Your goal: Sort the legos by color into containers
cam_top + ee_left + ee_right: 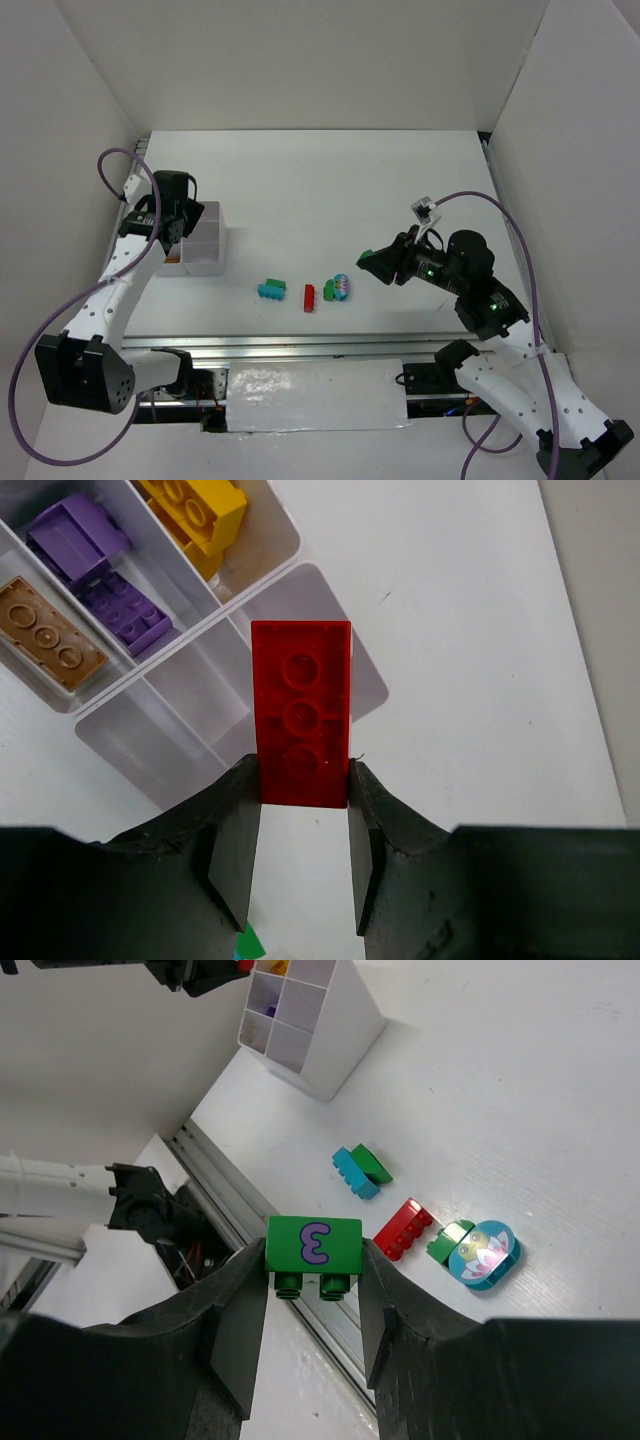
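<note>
My left gripper (176, 236) (302, 772) is shut on a flat red studded lego (300, 710) and holds it above an empty compartment of the white organiser tray (207, 252) (128, 735). Other compartments hold yellow legos (195, 510), purple legos (90, 575) and a brown lego (45, 630). My right gripper (372, 262) (312, 1255) is shut on a green lego (313, 1243) with a purple "3", held in the air above the middle of the table. On the table lie a teal-and-green pair (272, 290) (360, 1170), a red lego (309, 297) (403, 1228), a green lego (450, 1241) and a teal oval lego (342, 287) (484, 1254).
White walls enclose the table on the left, back and right. A metal rail (300, 348) runs along the near edge. The tray (312, 1030) stands at the left side, a short distance from the loose legos.
</note>
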